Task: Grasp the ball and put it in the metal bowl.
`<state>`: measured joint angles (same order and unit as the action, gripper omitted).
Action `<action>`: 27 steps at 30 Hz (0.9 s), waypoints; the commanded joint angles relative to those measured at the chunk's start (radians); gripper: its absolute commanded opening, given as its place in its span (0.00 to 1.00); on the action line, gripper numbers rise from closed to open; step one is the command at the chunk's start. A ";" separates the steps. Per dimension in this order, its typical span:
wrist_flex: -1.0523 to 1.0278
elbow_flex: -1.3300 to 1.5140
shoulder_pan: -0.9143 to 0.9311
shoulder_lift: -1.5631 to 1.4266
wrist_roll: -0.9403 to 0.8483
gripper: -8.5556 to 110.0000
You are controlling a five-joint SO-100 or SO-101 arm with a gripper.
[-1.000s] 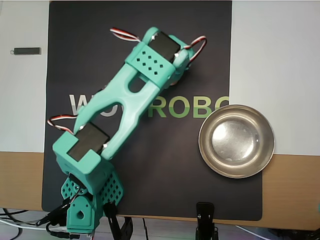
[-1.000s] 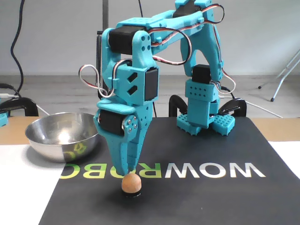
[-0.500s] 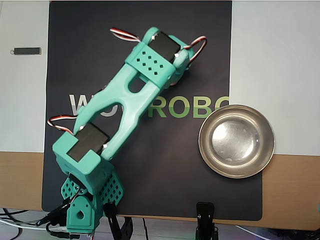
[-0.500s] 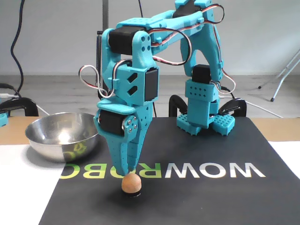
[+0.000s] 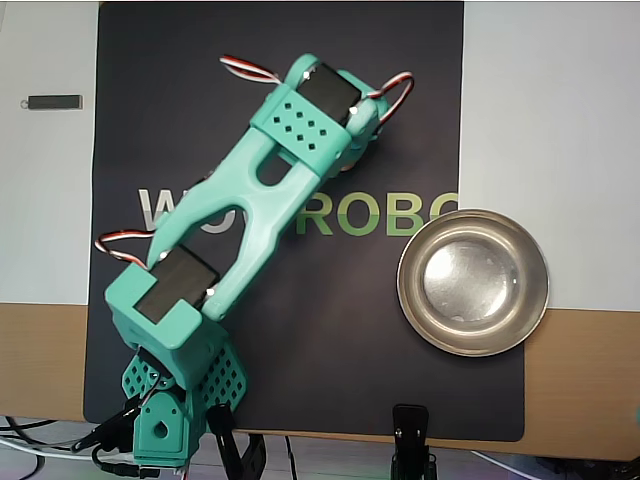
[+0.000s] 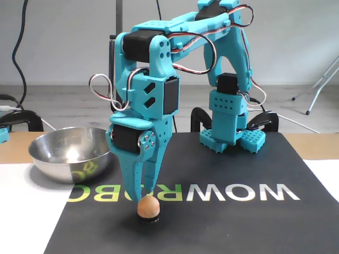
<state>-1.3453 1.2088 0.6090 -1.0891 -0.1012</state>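
So the gripper is pointing straight down with its tips right at the top of the ball, which sits on a little dark base on the black mat, toward the mat's near edge in the fixed view, just below the "WOWROBO" lettering. The ball lies directly under the fingertips and a hair to the right of them in that view, so the key relation is vertical: the tips are on top of it, not around its sides. The fingers look narrow, close together (can't honestly tell if they're pinching anything yet). Overhead, the arm hides the ball almost completely. The metal bowl sits well apart, at the mat's left edge in the fixed view.
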 commanded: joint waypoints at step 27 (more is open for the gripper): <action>-0.003 0.038 -0.023 -0.021 -0.035 0.35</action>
<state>-1.3453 1.2471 0.5952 -1.0891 -0.1335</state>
